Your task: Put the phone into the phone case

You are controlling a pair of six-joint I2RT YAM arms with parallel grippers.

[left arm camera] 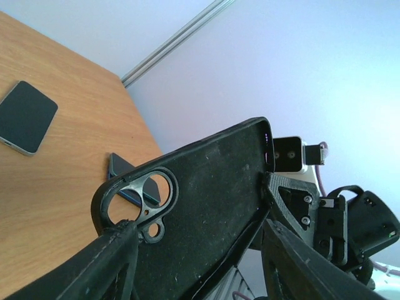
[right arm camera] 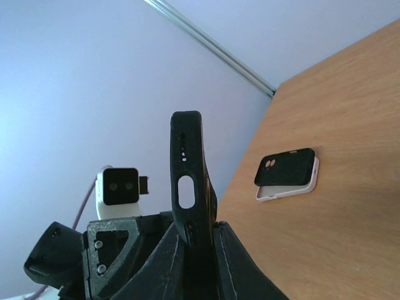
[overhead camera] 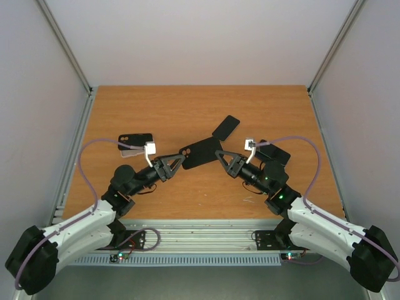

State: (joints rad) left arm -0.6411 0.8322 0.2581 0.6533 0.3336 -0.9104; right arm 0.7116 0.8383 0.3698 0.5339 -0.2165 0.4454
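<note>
Pinching the phone case (right arm camera: 187, 187) by its thin side edge, the right claw (right arm camera: 199, 228) is clamped tight and holds it off the table (overhead camera: 156, 106). The left claw (left arm camera: 199, 232) straddles the camera-hole end half-wide, with one finger touching and a gap at the other. Beyond, a dark phone (overhead camera: 226, 127) lies flat, with bare wood around it out to the far rim.

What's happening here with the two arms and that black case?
The right arm has the empty phone case raised above the table. The right gripper pinches its port end. The left gripper straddles the camera-cutout end, though a firm clamp isn't clear. A dark phone lies flat on the table just beyond, not yet in the case.
</note>
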